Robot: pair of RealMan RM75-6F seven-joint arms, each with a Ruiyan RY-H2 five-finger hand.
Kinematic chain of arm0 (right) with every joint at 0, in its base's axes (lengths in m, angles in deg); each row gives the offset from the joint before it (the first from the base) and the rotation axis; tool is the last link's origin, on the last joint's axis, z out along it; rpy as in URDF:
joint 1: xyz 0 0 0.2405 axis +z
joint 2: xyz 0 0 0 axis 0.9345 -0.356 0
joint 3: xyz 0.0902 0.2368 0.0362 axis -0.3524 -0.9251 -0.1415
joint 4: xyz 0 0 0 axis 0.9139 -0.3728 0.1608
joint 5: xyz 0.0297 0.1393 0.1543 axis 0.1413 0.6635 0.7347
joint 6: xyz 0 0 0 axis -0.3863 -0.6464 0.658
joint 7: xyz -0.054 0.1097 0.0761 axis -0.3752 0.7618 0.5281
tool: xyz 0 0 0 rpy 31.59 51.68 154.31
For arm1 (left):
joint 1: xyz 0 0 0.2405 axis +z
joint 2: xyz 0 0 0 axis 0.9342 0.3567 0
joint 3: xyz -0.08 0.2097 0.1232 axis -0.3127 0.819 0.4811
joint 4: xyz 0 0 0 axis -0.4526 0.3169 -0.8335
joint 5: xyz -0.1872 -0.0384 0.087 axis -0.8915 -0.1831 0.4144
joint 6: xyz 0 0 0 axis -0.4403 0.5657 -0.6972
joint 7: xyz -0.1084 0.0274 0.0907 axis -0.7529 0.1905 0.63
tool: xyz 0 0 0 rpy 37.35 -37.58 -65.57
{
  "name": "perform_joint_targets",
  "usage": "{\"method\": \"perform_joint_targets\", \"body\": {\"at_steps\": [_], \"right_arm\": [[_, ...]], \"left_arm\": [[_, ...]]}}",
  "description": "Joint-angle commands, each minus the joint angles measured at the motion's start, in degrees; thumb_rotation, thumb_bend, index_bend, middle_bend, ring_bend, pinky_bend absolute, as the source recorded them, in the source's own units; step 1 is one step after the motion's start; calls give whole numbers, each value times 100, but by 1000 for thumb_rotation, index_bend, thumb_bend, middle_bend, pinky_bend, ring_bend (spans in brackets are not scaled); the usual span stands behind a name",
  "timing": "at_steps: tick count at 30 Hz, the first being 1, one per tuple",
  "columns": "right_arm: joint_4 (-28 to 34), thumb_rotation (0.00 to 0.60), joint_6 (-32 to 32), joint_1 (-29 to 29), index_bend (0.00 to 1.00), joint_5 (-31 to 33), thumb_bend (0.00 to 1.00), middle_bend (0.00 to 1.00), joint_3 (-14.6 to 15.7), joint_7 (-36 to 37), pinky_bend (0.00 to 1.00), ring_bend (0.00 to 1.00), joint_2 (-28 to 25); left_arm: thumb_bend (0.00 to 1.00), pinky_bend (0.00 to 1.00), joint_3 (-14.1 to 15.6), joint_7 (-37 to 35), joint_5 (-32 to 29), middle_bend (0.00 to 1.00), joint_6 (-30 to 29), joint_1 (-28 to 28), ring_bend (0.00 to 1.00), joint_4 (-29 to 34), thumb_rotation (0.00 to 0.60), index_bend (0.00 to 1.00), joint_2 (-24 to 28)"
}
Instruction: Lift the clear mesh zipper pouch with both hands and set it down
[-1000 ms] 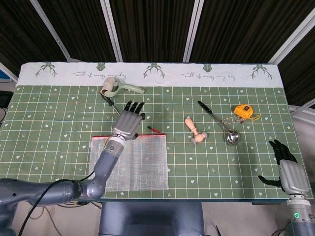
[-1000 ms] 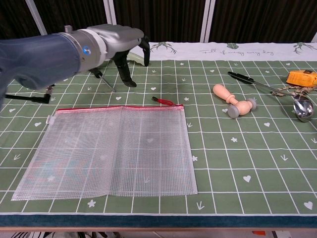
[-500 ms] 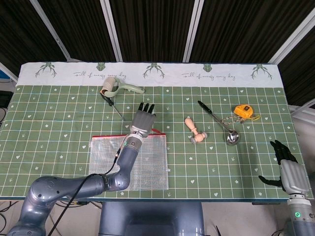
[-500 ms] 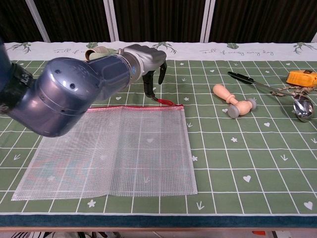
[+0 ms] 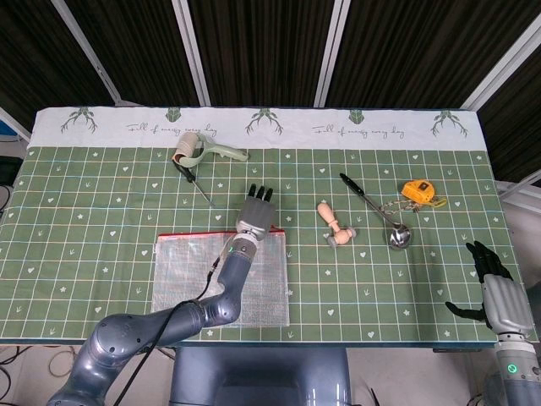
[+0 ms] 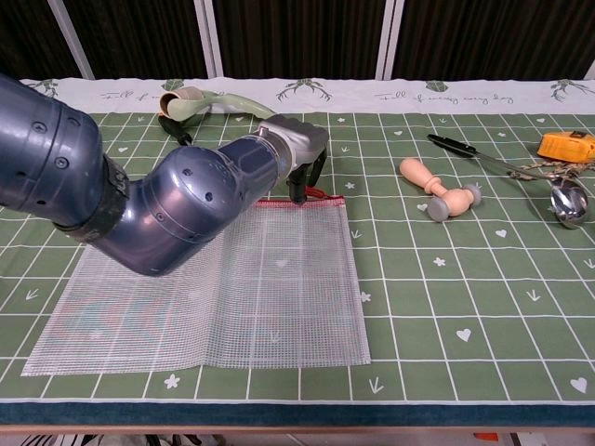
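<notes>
The clear mesh zipper pouch [image 5: 221, 279] [image 6: 223, 283] lies flat near the table's front edge, its red zipper along the far side. My left hand [image 5: 256, 211] [image 6: 297, 153] is down at the pouch's far right corner, fingers apart and pointing down at the red zipper pull [image 6: 319, 193]. Nothing is in its grasp; I cannot tell whether a fingertip touches the zipper. The left forearm [image 6: 167, 209] covers the pouch's upper left part in the chest view. My right hand [image 5: 500, 296] hangs at the front right edge, fingers spread, holding nothing, seen only in the head view.
A tape dispenser [image 5: 193, 150] [image 6: 195, 100] and a screwdriver [image 5: 196, 183] lie behind the pouch. To the right are a wooden mallet [image 5: 336, 225] [image 6: 437, 189], a long-handled spoon [image 5: 378, 213] [image 6: 567, 203] and a yellow tape measure [image 5: 420, 192] [image 6: 567, 144].
My left hand has swung right and dropped from behind the pouch's middle to its far right corner by the zipper pull. The right hand and the pouch have not moved.
</notes>
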Motion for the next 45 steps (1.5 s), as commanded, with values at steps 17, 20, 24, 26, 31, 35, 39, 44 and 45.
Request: {"method": "perform_joint_targets", "body": {"at_steps": [17, 20, 24, 26, 31, 35, 39, 44, 45], "right_arm": [[53, 600, 3, -12, 0, 0, 179, 0, 7, 28, 182, 0, -28], [65, 600, 8, -15, 0, 4, 180, 0, 3, 32, 182, 0, -34], [74, 600, 8, -18, 0, -5, 180, 0, 10, 36, 182, 0, -42], [80, 600, 2, -17, 0, -2, 179, 0, 10, 39, 182, 0, -46], [88, 600, 0, -18, 0, 3, 180, 0, 10, 41, 182, 0, -47], [95, 600, -5, -18, 0, 15, 180, 0, 8, 46, 182, 0, -48], [104, 600, -10, -17, 0, 17, 181, 0, 8, 51, 182, 0, -54], [115, 600, -18, -16, 0, 6, 180, 0, 15, 53, 182, 0, -63], [119, 600, -16, -17, 0, 4, 179, 0, 16, 58, 182, 0, -66]], "left_arm": [[310, 0, -81, -84, 98, 94, 66, 24, 0, -213, 600, 540, -67], [310, 0, -63, -37, 90, 94, 71, 44, 0, -194, 600, 541, -50], [320, 0, -66, 6, 66, 95, 66, 65, 0, -168, 600, 541, -30], [342, 0, -70, 13, 55, 95, 72, 72, 0, -160, 600, 542, -28], [395, 0, -61, 22, 61, 99, 100, 89, 0, -155, 600, 552, -28], [432, 0, -43, 34, 71, 103, 122, 102, 0, -155, 600, 562, -30], [443, 0, -53, 15, 90, 104, 111, 110, 0, -127, 600, 564, -15], [444, 0, -92, -49, 163, 110, 52, 105, 0, -17, 600, 569, 46], [444, 0, -113, -78, 193, 111, 26, 98, 0, 30, 600, 570, 72]]}}
